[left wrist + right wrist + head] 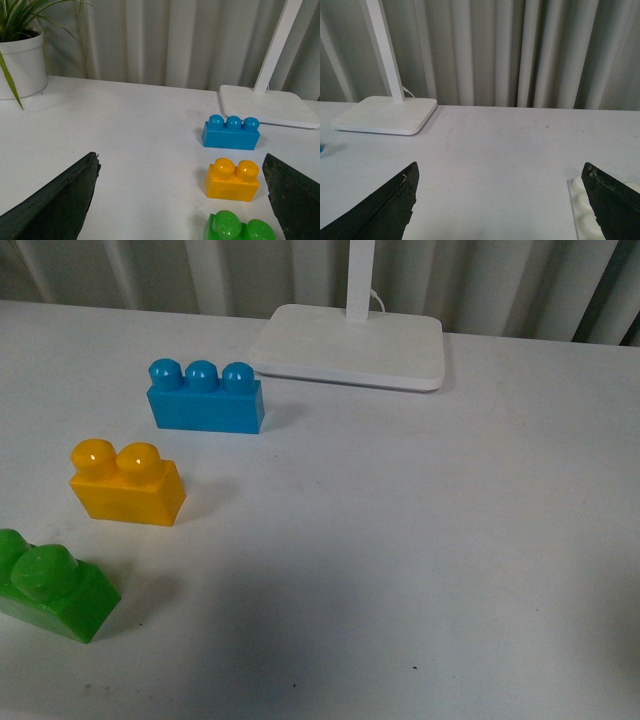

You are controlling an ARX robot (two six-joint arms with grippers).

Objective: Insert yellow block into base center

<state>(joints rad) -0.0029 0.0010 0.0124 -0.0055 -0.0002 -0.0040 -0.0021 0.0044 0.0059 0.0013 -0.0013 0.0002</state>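
Observation:
The yellow block (126, 484) stands upright on the white table at the left, two studs up, between a blue brick and a green brick. In the left wrist view the yellow block (232, 179) lies ahead of my open left gripper (182, 200), nearer its right finger (295, 200), untouched. My right gripper (500, 200) is open and empty. An edge of the white studded base (581, 207) shows beside its right finger (615, 200). The base is out of the front view, and neither gripper shows there.
A blue three-stud brick (205, 397) stands behind the yellow block, and a green brick (50, 585) in front at the table's left edge. A white lamp foot with a pole (350, 345) sits at the back. A potted plant (20, 60) stands far left.

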